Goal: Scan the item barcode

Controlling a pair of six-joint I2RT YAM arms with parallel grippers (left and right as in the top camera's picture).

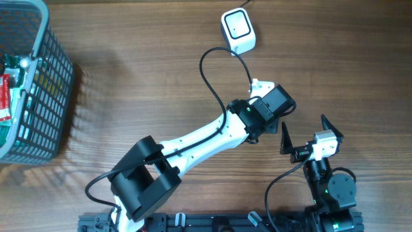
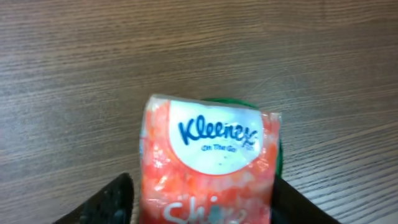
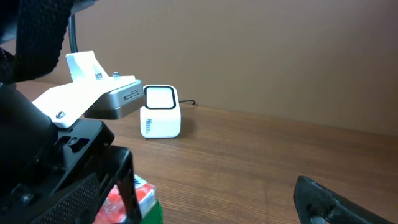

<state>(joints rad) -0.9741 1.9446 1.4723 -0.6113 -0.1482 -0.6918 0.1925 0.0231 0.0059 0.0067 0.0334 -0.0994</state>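
Observation:
The item is an orange-and-white Kleenex tissue pack (image 2: 208, 162) held up off the wooden table in my left gripper, on top of something green (image 3: 154, 213). My left gripper (image 2: 205, 208) straddles it, one dark finger on each side. From overhead the left gripper (image 1: 273, 106) covers the pack. In the right wrist view the pack (image 3: 142, 190) peeks out beside the left arm's finger. The white barcode scanner (image 1: 238, 30) (image 3: 160, 112) stands at the back. My right gripper (image 1: 309, 132) is wide open and holds nothing.
A grey wire basket (image 1: 38, 96) holding packaged goods stands at the far left edge. A black cable (image 1: 206, 71) loops from the left arm toward the scanner. Bare wood lies between the basket and the arms.

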